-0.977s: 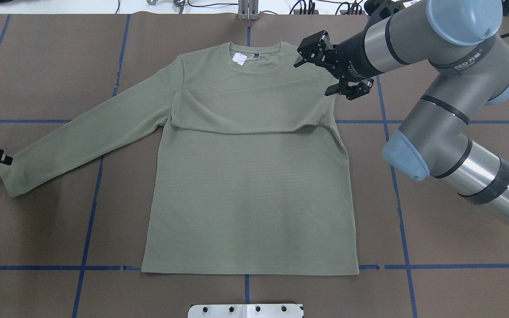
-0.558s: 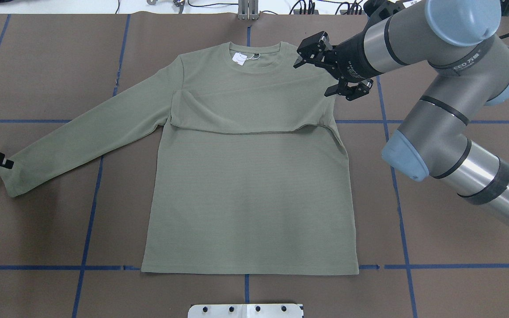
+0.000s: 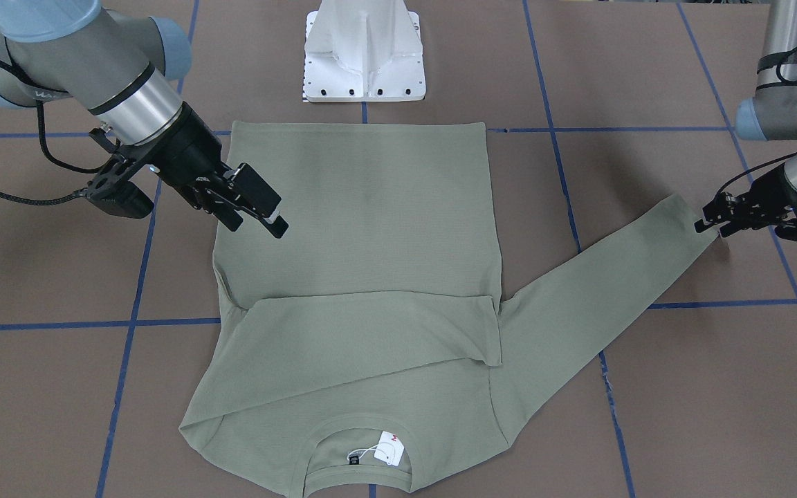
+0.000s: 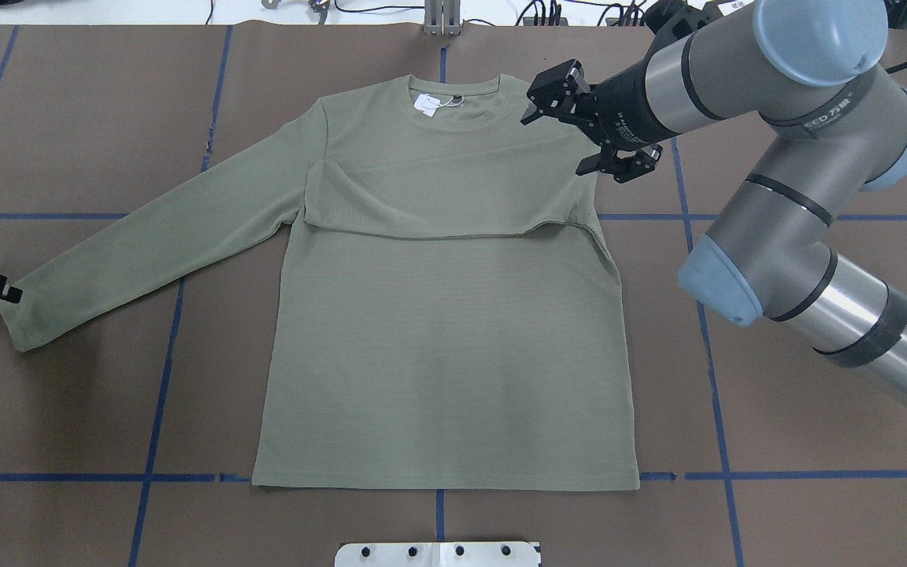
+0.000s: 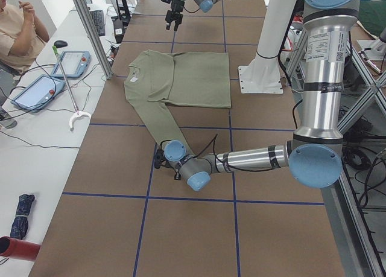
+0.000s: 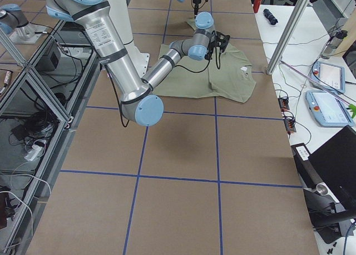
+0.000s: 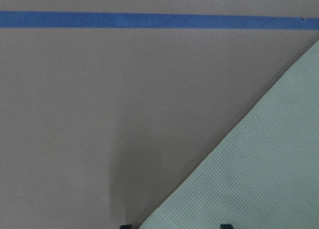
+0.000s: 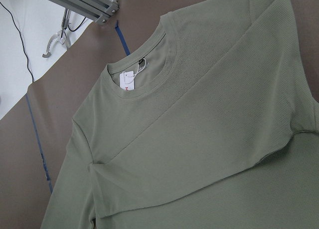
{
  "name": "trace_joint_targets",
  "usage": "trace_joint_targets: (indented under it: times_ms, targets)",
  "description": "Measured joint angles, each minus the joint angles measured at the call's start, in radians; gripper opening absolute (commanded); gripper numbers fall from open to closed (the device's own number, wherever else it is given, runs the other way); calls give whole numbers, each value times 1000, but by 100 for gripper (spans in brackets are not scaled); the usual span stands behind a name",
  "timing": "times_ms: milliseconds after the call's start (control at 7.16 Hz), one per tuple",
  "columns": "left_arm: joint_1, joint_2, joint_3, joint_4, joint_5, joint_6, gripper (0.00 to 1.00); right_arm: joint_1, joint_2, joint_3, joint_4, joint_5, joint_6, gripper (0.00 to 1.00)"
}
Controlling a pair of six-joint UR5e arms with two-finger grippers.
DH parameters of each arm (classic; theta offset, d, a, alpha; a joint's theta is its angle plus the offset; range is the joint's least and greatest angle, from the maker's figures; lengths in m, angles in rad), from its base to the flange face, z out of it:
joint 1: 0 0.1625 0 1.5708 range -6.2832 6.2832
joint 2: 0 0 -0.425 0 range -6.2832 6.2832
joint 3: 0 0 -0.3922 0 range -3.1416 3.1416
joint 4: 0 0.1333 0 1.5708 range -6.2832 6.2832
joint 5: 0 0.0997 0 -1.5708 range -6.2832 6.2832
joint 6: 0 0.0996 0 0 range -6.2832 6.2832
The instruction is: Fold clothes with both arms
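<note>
Sage-green knit, the shirt (image 4: 438, 354) lies flat on the brown table (image 4: 776, 512) just in front of the white pedestal base (image 3: 364, 55). Its hem is nearest the base and its collar farthest from it. One sleeve (image 4: 438, 197) is already folded across the chest. The other runs out to the base's left, ending in a cuff (image 4: 9, 323).

It looks light, soft and limp, so it should drape and drag rather than hold a shape. Pinching an edge (cuff, shoulder seam or hem corner) probably works better than pinching the flat middle.

The left hand (image 3: 708, 227) sits low at that cuff. Its wrist view shows two fingertips apart with the cloth edge between them, not yet closed on anything. The right hand (image 4: 553, 145) hovers over the shoulder at the end far from the base, fingers spread wide and empty.

Since a second ago the right hand has stayed still, and the left has slid closer along the cuff. The shirt has not moved.
</note>
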Motion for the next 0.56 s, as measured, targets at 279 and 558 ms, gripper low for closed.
trace_joint_targets:
  times_ms: [279, 558]
  targets:
    - [0, 0, 1, 0, 0, 0, 38, -1, 2, 0, 2, 0, 1, 99]
    - [0, 0, 2, 1, 1, 0, 7, -2, 5, -1, 3, -1, 1, 99]
